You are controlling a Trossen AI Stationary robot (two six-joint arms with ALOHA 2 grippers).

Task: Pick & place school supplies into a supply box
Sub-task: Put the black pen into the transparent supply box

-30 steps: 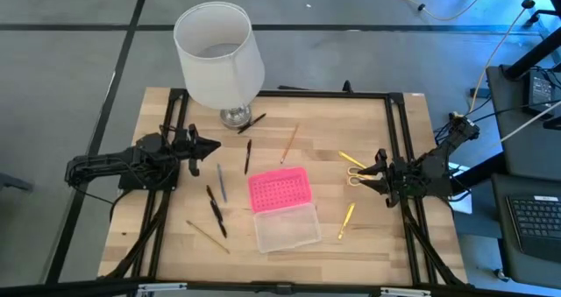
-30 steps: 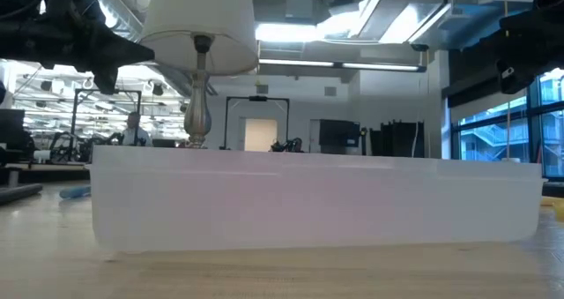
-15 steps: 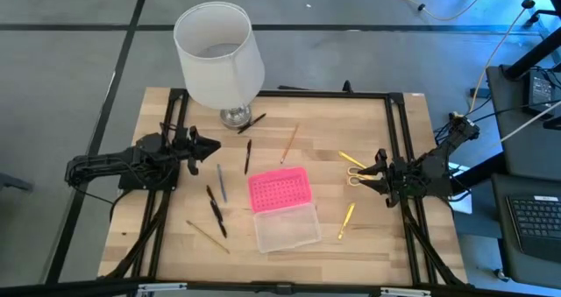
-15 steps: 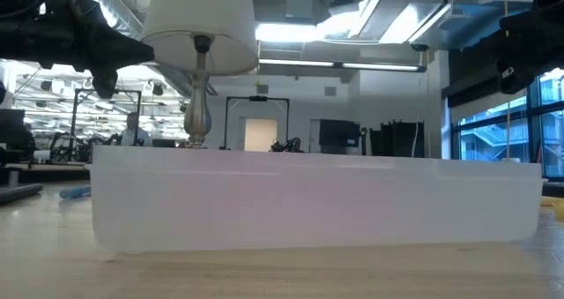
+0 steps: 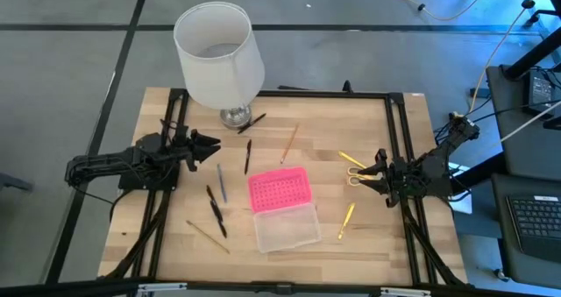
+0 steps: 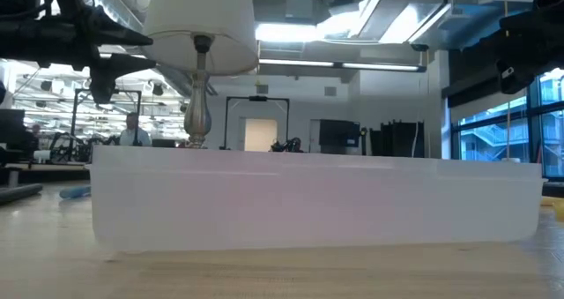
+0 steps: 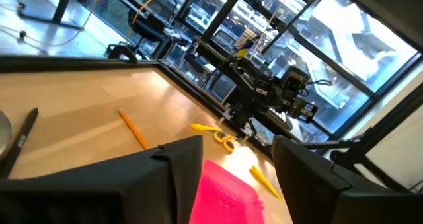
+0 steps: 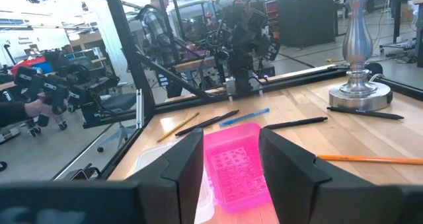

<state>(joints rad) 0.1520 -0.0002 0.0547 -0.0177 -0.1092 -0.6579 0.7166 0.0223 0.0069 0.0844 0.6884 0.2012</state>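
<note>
Pink lid flung back, the supply box (image 5: 282, 208) is lying open in the middle of the table (image 5: 399, 244), its clear base toward the near edge. Pens and pencils are lying scattered around it — a grey-blue pen (image 5: 221, 182) to its left, yellow scissors (image 5: 352, 164) to its right. The left gripper (image 5: 207, 145) is hovering spread over the left side, holding nothing; the right gripper (image 5: 366, 176) is hanging spread just beside the scissors.

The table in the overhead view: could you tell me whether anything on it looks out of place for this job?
Yes: a lamp with a white shade stands at the table's far edge, and it is no school supply. Otherwise pens and pencils lie scattered around the open supply box, and yellow-handled scissors lie by the right pincer. Nothing looks spilled or damaged.
</note>
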